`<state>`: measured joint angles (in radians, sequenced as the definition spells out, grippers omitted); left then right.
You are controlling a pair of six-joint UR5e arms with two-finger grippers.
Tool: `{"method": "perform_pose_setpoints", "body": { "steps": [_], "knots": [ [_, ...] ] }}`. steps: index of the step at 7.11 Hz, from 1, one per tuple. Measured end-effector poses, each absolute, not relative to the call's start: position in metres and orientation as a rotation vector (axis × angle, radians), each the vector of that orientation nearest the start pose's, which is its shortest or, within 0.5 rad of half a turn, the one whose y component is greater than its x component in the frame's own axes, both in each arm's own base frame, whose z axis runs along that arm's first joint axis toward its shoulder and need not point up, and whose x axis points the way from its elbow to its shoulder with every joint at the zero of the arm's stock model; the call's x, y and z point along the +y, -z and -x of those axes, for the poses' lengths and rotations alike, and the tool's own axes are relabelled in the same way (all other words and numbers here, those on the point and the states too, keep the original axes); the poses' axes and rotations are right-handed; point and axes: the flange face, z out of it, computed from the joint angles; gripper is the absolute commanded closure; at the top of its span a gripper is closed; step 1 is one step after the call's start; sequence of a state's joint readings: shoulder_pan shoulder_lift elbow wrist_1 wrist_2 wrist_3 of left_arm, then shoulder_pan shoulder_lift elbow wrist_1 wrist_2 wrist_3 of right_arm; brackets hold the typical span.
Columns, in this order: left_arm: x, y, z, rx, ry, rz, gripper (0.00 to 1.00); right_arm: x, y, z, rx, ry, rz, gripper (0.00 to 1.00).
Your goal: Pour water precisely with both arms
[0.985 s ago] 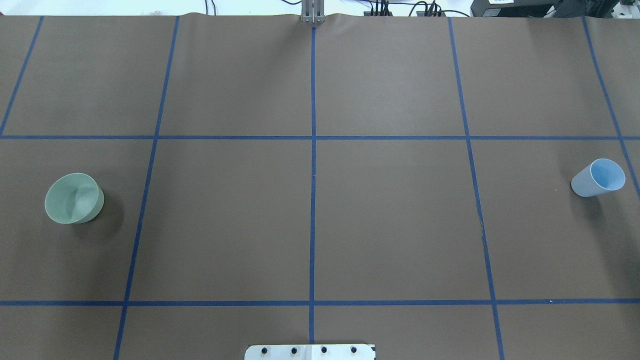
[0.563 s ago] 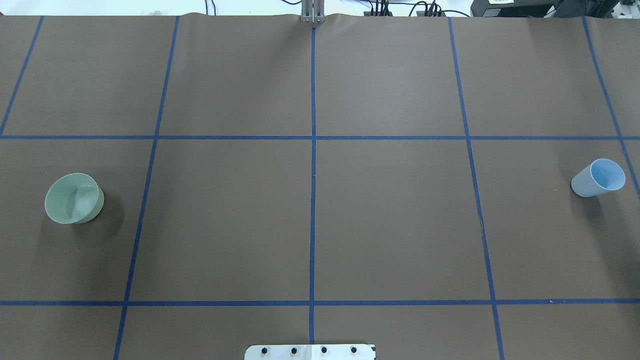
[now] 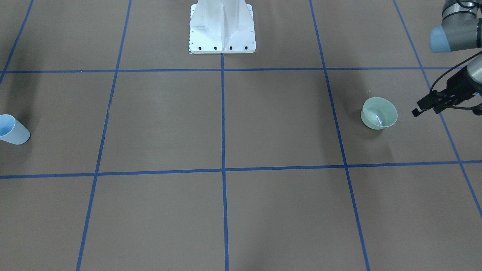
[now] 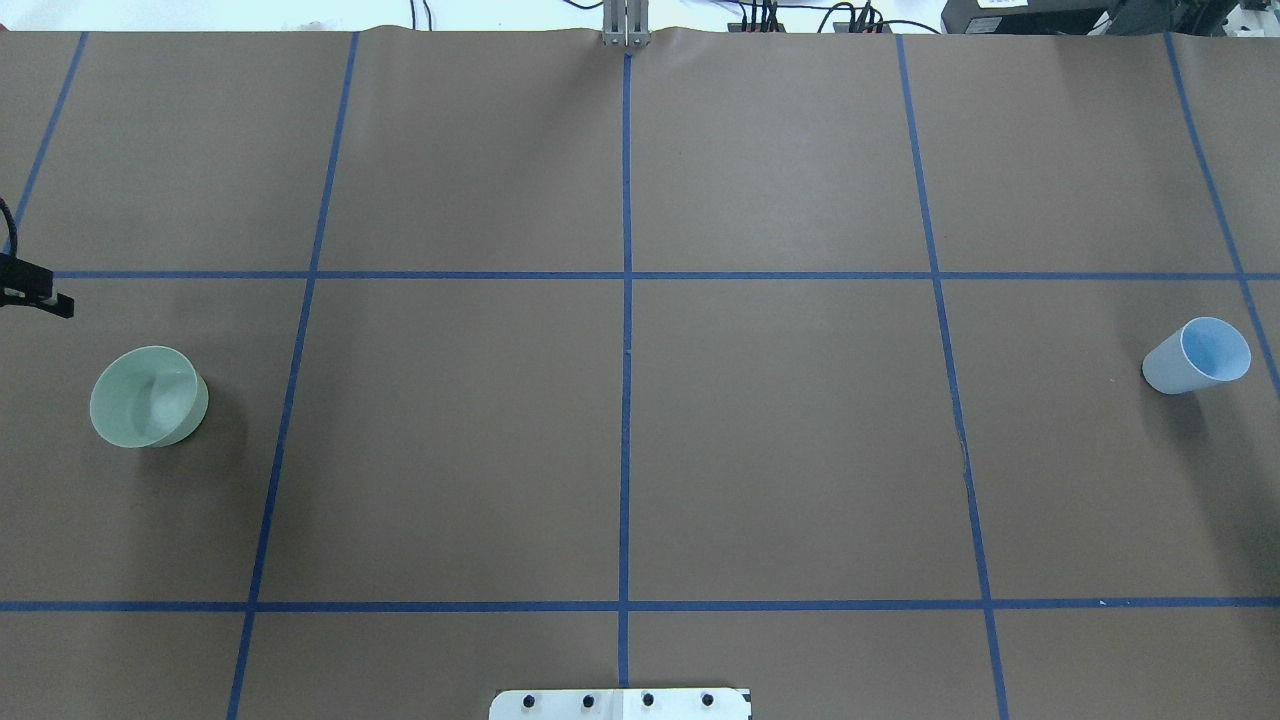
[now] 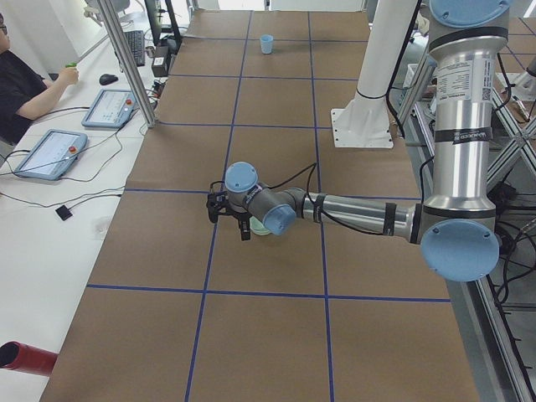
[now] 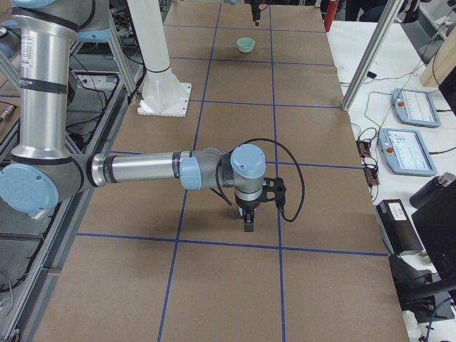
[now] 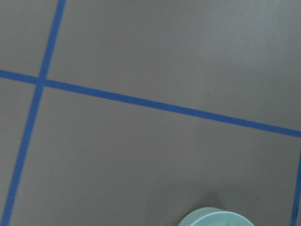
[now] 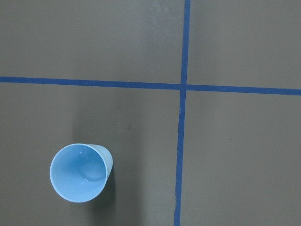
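A pale-green bowl [image 4: 148, 397] stands at the table's left and also shows in the front view [image 3: 379, 113]. Faint pale glints lie inside it, and I cannot tell whether they are water. A light-blue cup [image 4: 1195, 355] stands upright at the far right, and the right wrist view looks down into it [image 8: 80, 173]. My left gripper [image 3: 425, 111] hovers just beyond the bowl with its fingers apart and empty. My right gripper [image 6: 247, 224] shows only in the right side view, pointing down above the table. It is open.
The white bolted pedestal [image 3: 222, 26] stands at the robot's side of the table. Blue tape lines divide the brown surface into squares. An aluminium post [image 5: 126, 59] and operators' tablets [image 5: 50, 152] stand along the far edge.
The left gripper's tip has come into the overhead view at the left edge, above the bowl. The bowl and cup have not moved.
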<state>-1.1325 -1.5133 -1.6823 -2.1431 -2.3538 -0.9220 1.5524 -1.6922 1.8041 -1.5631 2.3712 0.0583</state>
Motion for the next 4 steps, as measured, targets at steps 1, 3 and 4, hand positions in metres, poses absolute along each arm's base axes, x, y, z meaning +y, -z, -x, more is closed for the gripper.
{"method": "perform_pose_setpoints", "body": {
  "steps": [1,3,4],
  "knots": [
    [-0.458,-0.571,-0.175,0.942,0.174,0.030,0.00,-0.446,-0.598,-0.054,-0.802,0.010,-0.081,0.00],
    [-0.440,-0.583,-0.209,0.910,0.125,0.064,0.00,-0.446,-0.599,-0.054,-0.801,0.010,-0.081,0.00],
    [-0.435,-0.590,-0.218,0.899,0.111,0.081,0.20,-0.446,-0.599,-0.054,-0.801,0.010,-0.080,0.00]
  ]
}}
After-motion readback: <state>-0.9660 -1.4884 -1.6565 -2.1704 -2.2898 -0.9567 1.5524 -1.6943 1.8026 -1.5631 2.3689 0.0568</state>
